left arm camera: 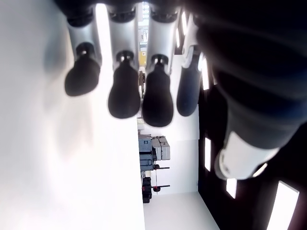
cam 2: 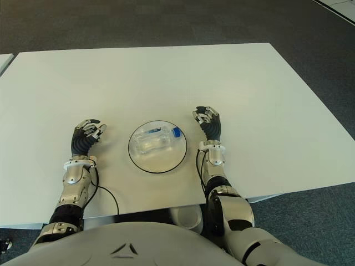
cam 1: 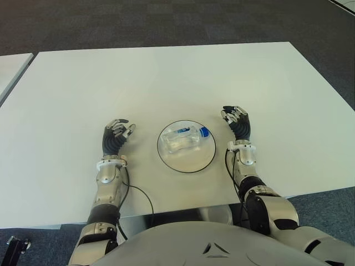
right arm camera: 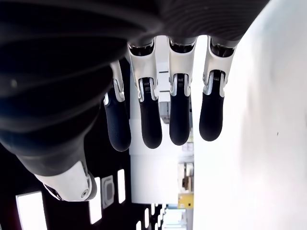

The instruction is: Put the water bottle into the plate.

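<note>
Table [cam 1: 166,72]: white, carrying all items.
My left hand [cam 1: 115,137]: showing left of the plate, fingers relaxed, grasping nothing.
Plate [cam 1: 166,158]: sitting between my hands.
Water bottle [cam 1: 186,138]: lying on its side inside the plate, blue cap pointing right.
My right hand [cam 1: 237,123]: showing just right of the plate, fingers loosely extending, gripping nothing.

clear plastic water bottle [cam 1: 185,138], matt white table [cam 1: 166,77]

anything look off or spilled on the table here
Nothing stands out. The water bottle lies on its side inside the plate, no spill visible. The left hand and right hand flank it, holding nothing.
</note>
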Controlling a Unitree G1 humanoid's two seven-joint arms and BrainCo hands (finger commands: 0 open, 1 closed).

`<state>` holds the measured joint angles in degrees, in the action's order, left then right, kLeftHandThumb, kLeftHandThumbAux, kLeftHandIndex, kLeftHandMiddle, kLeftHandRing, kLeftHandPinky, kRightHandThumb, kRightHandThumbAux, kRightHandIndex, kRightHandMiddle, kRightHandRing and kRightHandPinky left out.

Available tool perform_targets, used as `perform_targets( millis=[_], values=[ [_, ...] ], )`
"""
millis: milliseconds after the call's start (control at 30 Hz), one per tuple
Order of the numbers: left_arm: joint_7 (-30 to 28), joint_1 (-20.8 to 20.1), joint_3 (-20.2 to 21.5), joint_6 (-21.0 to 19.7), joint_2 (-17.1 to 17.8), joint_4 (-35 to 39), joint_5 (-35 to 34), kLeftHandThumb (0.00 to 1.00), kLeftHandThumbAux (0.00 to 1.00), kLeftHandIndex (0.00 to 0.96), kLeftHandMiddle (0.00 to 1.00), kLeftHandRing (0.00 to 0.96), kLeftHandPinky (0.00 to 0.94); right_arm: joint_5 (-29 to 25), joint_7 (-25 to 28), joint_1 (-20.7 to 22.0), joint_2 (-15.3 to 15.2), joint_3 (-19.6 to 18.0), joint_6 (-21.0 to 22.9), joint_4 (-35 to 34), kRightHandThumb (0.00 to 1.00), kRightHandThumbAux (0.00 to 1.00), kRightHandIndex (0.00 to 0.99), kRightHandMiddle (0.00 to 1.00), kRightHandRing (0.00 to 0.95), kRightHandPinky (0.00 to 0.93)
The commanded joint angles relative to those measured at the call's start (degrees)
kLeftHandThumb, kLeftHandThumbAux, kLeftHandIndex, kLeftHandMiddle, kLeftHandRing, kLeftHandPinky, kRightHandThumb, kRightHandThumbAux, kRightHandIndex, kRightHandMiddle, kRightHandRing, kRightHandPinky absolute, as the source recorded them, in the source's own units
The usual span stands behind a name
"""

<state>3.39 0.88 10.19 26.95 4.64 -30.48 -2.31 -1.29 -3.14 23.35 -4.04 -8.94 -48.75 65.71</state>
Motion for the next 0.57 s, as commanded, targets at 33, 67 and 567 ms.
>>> perform_targets(
  millis=[33,67,567],
  values=[
    [0.2,0.6,-0.2,-1.4,-0.1,-0.9,0.4,0.707,0.714,0.436,0.748,0.759,0.782,0.7,-0.5,-0.1,0.0,0.1,0.8,1.3,0.708,0.724,0.437,0.769,0.78,0.762],
    [0.3,0.6,-0.2,-1.3,-0.1,-0.9,0.5,0.707,0.714,0.436,0.752,0.763,0.786,0.7,-0.6,-0.1,0.0,0.1,0.8,1.3,0.709,0.724,0.437,0.768,0.779,0.758],
    [0.6,0.5,-0.2,-1.2,0.0,-0.9,1.3,0.706,0.715,0.436,0.769,0.78,0.787,1.2,-0.5,0.1,-0.6,0.3,2.8,1.4,0.71,0.723,0.437,0.763,0.771,0.776]
  ],
)
